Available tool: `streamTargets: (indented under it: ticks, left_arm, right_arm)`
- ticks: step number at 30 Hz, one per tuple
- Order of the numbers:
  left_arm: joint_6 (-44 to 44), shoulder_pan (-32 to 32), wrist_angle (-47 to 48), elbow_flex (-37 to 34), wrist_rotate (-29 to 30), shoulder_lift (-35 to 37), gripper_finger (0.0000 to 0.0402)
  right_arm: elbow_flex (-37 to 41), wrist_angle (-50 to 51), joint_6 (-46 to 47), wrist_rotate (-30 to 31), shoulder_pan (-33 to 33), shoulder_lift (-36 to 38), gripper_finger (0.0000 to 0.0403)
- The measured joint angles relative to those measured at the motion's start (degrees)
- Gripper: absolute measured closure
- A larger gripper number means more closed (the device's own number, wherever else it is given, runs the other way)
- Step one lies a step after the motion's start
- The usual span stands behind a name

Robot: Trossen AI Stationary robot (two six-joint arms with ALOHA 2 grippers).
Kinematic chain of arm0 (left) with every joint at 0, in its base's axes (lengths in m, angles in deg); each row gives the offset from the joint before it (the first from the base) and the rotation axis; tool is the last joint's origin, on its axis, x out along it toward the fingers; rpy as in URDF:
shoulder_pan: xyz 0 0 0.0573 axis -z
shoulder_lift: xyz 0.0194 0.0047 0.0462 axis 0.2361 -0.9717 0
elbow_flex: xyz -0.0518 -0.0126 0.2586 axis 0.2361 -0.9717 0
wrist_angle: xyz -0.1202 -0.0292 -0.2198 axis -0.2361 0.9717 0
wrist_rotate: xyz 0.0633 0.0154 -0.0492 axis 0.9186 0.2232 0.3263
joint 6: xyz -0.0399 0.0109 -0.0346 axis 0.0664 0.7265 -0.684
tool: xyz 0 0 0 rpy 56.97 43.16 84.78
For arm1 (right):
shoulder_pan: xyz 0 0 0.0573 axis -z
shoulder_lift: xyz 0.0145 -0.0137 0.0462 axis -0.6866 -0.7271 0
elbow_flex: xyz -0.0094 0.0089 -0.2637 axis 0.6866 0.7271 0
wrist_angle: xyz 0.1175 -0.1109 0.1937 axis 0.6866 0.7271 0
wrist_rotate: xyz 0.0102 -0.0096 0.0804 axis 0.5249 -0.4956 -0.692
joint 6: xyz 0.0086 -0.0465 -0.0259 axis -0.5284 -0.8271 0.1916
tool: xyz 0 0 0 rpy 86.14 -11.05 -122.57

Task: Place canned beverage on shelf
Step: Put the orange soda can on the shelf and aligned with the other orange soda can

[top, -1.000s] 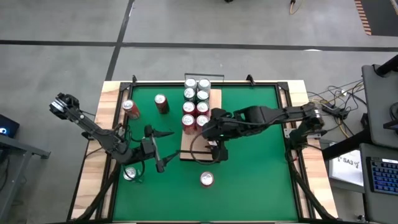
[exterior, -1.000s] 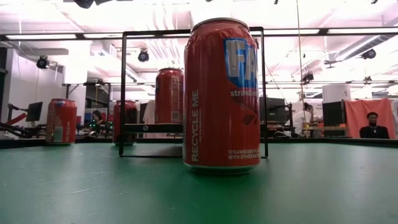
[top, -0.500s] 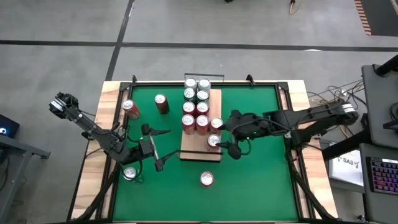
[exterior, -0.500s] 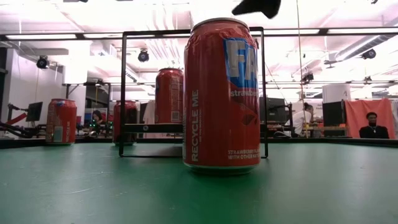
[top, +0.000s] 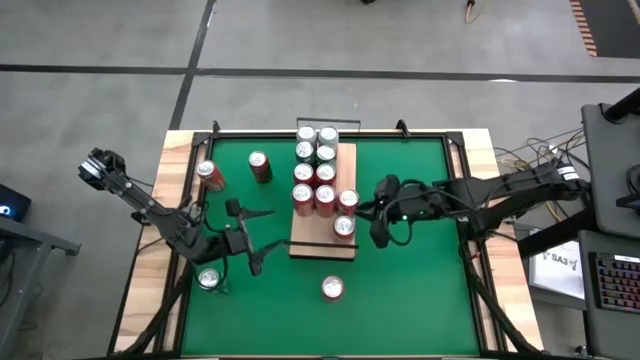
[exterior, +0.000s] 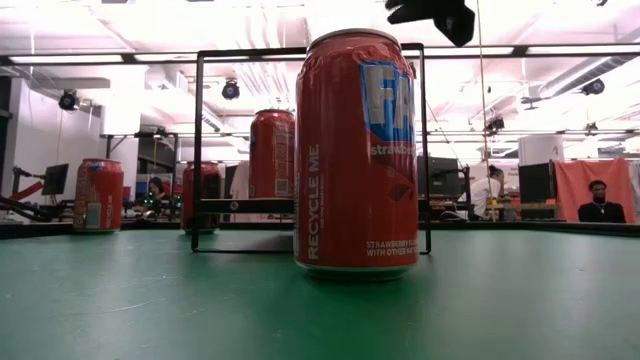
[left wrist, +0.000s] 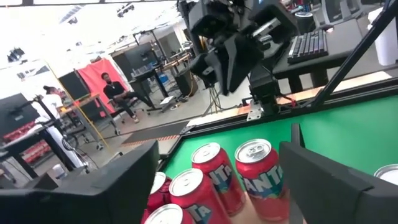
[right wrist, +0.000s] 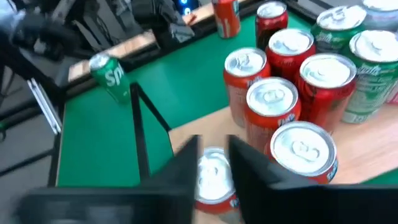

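Observation:
The shelf (top: 318,246), a pale wood board with black end rails, lies mid-table and bears several red and green cans. The nearest of them is a red can (top: 343,227) standing on its base by the board's right edge. My right gripper (top: 380,226) hovers just right of that can, above the mat, its fingers (right wrist: 186,158) drawn almost together with nothing between them. My left gripper (top: 250,238) waits open and level to the left of the shelf, facing the cans (left wrist: 261,177).
Loose cans stand on the green mat (top: 420,290): a red one (top: 332,288) near the front, a green one (top: 208,280) at the near left, and two red ones (top: 260,166) (top: 209,176) at the far left. A black frame borders the mat. A seated person (exterior: 600,205) shows beyond the table.
My right gripper has drawn back from over the shelf's near right part toward the table's right edge and has come lower. The red can it hid now stands uncovered on the board.

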Motion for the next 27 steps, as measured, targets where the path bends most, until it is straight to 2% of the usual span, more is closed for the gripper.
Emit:
streamTargets:
  ticks: [1,5,12,14,20,24,27]
  left_arm:
    - [0.4,0.0,0.3,0.0,0.0,0.2,0.0099]
    - [2.4,-0.1,2.0,0.0,0.0,0.8,0.0167]
    - [4.7,-2.0,5.5,0.0,-0.1,1.3,0.035]
    - [5.4,-3.0,6.1,0.0,-0.8,1.4,0.0387]
    - [9.4,-6.2,6.4,0.0,-4.5,2.1,0.0375]
    - [12.2,-7.3,6.1,0.0,-5.2,3.1,0.0389]
    - [13.4,-7.5,5.3,0.0,-8.6,4.9,0.0399]
  right_arm:
    - [0.0,0.3,-0.3,-0.1,0.0,-0.2,0.0369]
    - [-0.1,4.8,3.1,-1.5,0.0,-0.2,0.0387]
    - [0.0,13.1,11.3,-1.8,-0.5,-2.2,0.0394]
    - [0.0,14.1,12.0,-2.3,-0.7,-3.3,0.0394]
    - [0.0,14.1,14.1,-2.7,-0.9,-6.6,0.0394]
    - [-0.1,14.2,14.3,-2.6,-0.9,-8.6,0.0394]
    - [-1.5,14.2,14.1,-2.6,-0.9,-10.3,0.0394]
